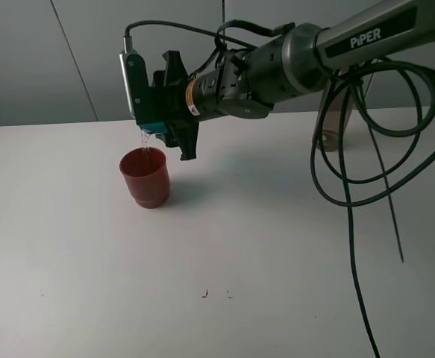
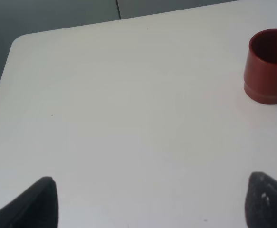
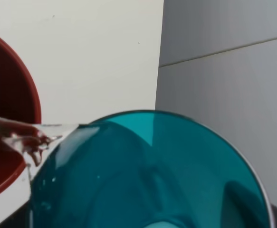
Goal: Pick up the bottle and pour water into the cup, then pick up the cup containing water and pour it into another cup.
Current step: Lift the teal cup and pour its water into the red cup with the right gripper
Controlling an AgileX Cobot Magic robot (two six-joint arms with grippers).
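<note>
Now the right tool [image 1: 157, 123] grips the teal cup [image 3: 152, 175], tipped sideways with its lip directly above the red cup [image 1: 145, 177] near the desk's [image 1: 239, 246] far edge. Water [image 1: 145, 144] falls in. The left tool [image 2: 148, 204] hangs open.

Surface [image 1: 68, 246]: white, matte, rounded at the far-left corner. One dark red cup [image 1: 145, 177] stands upright on it, left of centre and toward the far edge, narrower stepped base down, mouth up. Two small dark marks [image 1: 204, 293] lie near the front edge, well apart from the cup.
</note>
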